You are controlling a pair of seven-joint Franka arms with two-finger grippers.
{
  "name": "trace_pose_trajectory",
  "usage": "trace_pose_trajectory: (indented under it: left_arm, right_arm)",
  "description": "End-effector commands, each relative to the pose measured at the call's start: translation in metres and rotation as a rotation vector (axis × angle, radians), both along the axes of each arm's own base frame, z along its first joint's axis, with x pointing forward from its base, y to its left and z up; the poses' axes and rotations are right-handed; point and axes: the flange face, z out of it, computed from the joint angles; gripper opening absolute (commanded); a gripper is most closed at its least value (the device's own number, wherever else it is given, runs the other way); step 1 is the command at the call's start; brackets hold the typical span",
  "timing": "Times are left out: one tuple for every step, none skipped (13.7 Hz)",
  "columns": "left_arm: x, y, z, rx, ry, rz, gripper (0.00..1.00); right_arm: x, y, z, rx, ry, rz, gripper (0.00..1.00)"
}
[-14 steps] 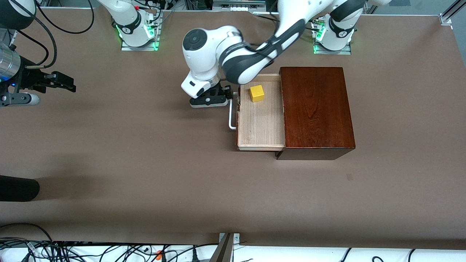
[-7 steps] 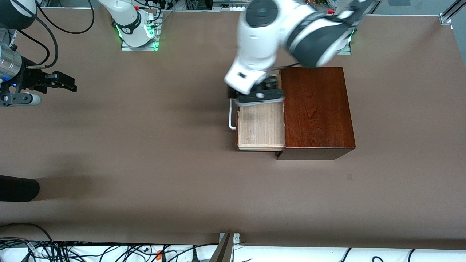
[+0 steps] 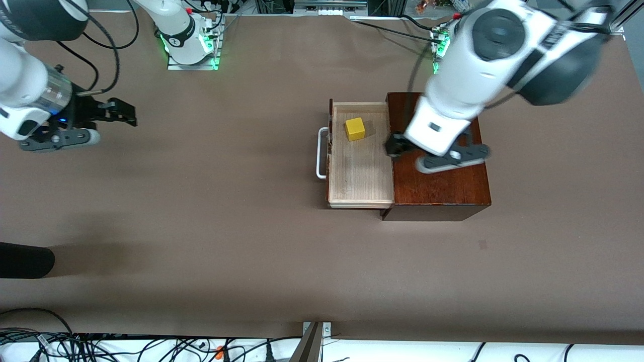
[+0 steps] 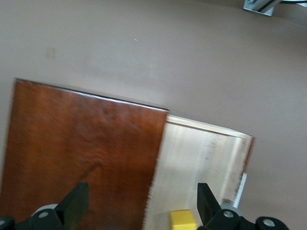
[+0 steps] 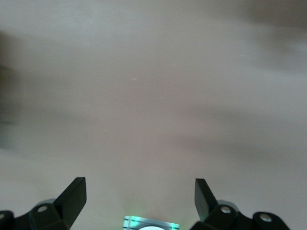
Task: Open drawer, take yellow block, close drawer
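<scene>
The drawer [image 3: 360, 171] stands pulled out of the dark reddish-brown wooden box [image 3: 443, 188], with its white handle [image 3: 320, 153] toward the right arm's end. The yellow block [image 3: 355, 128] lies near the drawer's end farthest from the front camera. My left gripper [image 3: 396, 146] is open and empty, up over the box's edge beside the drawer. In the left wrist view [image 4: 141, 208] the box [image 4: 76, 153], the drawer [image 4: 201, 158] and the block [image 4: 183, 219] lie below it. My right gripper [image 3: 114, 112] is open and empty over bare table; it also shows in the right wrist view [image 5: 139, 199].
The arm bases [image 3: 188, 40] [image 3: 441, 40] stand along the table edge farthest from the front camera. A dark object [image 3: 25, 259] lies at the table edge at the right arm's end. Cables [image 3: 100, 347] run below the near edge.
My left arm has swung from the drawer handle across the drawer to over the box, uncovering the block. My right gripper has moved a little toward the middle of the table.
</scene>
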Motion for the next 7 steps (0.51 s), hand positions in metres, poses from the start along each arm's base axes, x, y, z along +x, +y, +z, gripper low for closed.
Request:
trace_pose_trajectory:
  left_arm:
    - [0.000,0.028,-0.002,0.017,0.026,-0.065,1.00]
    - [0.005,0.039,-0.005,0.020,0.035,-0.089,1.00]
    - [0.011,0.058,-0.007,0.021,0.058,-0.107,1.00]
    - [0.014,0.076,-0.003,0.021,0.058,-0.130,1.00]
    - [0.016,0.099,0.004,0.003,0.061,-0.155,1.00]
    - [0.016,0.122,0.014,-0.015,0.055,-0.172,1.00]
    - [0.013,0.139,0.019,-0.025,0.053,-0.196,1.00]
  right_arm:
    - [0.002,0.038,-0.014,0.037,0.026,0.047,1.00]
    - [0.002,0.056,-0.023,0.041,0.039,0.075,1.00]
    - [-0.002,0.085,-0.027,0.056,0.043,0.104,1.00]
    - [-0.009,0.123,-0.032,0.061,0.038,0.108,1.00]
    - [-0.011,0.152,-0.034,0.060,0.018,0.073,1.00]
    - [-0.013,0.178,-0.042,0.055,0.008,0.048,1.00]
    - [-0.020,0.210,-0.050,0.056,-0.003,0.058,1.00]
